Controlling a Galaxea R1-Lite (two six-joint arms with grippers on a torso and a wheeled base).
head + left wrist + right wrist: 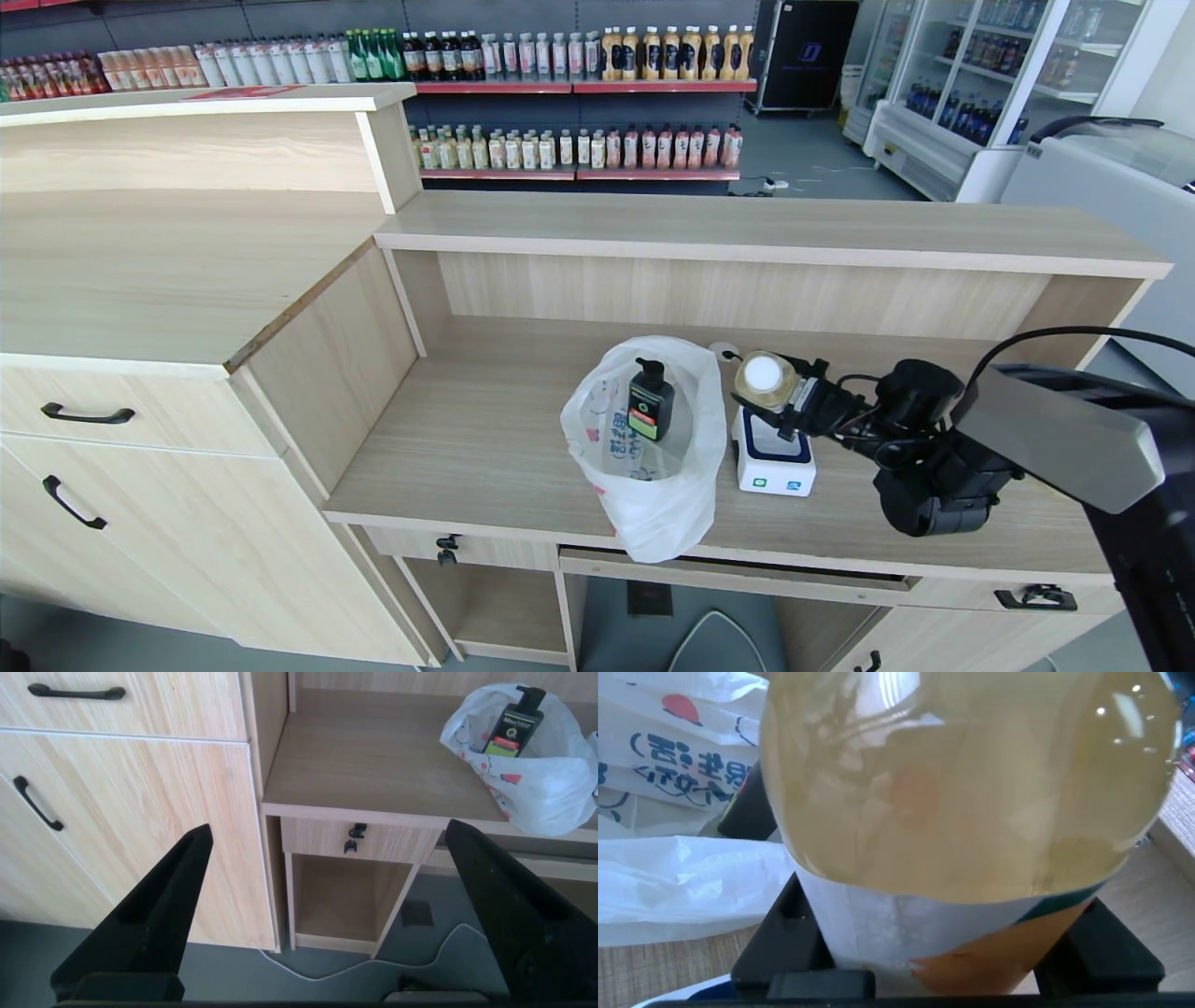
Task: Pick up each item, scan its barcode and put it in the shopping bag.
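The right gripper has its jaws pinching an amber bottle with a white cap, directly above the scanner, likely so that its label faces the reading window. The shopping bag stands touching the scanner on the robot's left, mouth open, with a black pump bottle upright inside. The desk has a raised back wall behind the scanner, so the short sideways path to the bag looks freest. The left gripper hangs well apart from the scanner, in front of the desk and higher than its top, jaws spread and empty.
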